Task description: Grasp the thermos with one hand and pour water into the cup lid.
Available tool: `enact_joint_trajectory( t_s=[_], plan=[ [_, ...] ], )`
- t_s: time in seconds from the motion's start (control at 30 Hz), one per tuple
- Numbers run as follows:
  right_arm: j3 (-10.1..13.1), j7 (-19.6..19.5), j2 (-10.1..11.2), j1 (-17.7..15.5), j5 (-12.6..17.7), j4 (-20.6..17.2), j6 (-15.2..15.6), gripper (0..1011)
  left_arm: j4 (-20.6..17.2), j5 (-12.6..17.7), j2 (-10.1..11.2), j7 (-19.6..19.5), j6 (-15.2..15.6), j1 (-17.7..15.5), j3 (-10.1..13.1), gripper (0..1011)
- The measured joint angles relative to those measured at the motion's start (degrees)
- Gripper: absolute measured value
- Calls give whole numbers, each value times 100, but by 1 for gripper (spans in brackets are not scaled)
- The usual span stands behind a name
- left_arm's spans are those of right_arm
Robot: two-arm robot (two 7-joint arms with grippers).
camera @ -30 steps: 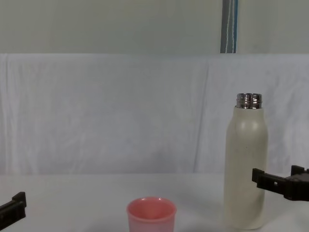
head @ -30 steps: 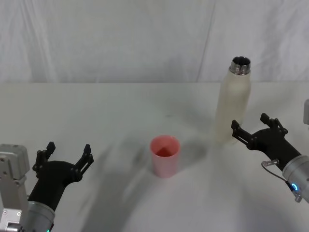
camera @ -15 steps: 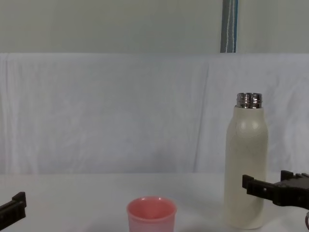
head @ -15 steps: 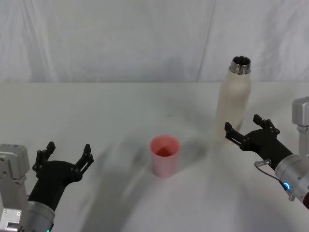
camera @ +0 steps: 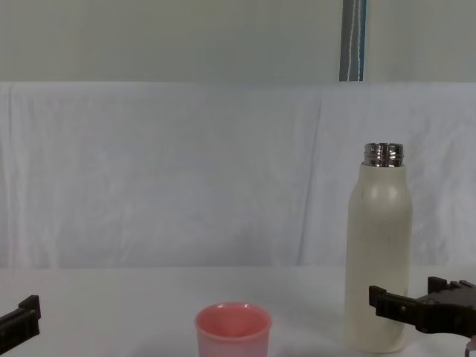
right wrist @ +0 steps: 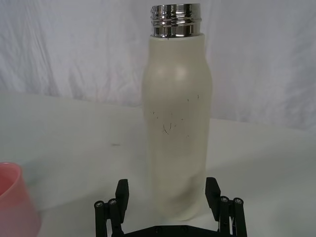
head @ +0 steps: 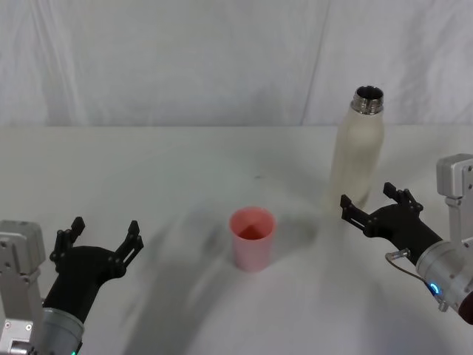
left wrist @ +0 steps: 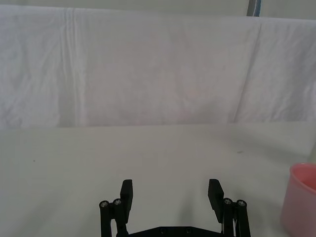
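Right gripper (head: 371,206) jaws wide, near thermos (head: 355,154) base, not touching. Left gripper (head: 103,237) jaws wide, parked near-left. Cup lid (head: 253,238) upright, mid worktop (head: 170,170).

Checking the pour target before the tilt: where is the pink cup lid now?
The cup lid stands upright near the table's middle in the head view, to the left of the thermos and nearer the robot, apart from both tools.

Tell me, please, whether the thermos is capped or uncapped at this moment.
Uncapped: the thermos stands upright with its threaded steel neck bare, and the head view shows its dark open mouth.
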Motion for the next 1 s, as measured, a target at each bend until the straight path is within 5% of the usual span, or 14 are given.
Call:
enact_joint_trajectory(
  t_s=[1.0],
  plan=[
    [-50,100,-251,823,-15,793,-105,1001,0,0,0,0,0,0,0,1001]
  ],
)
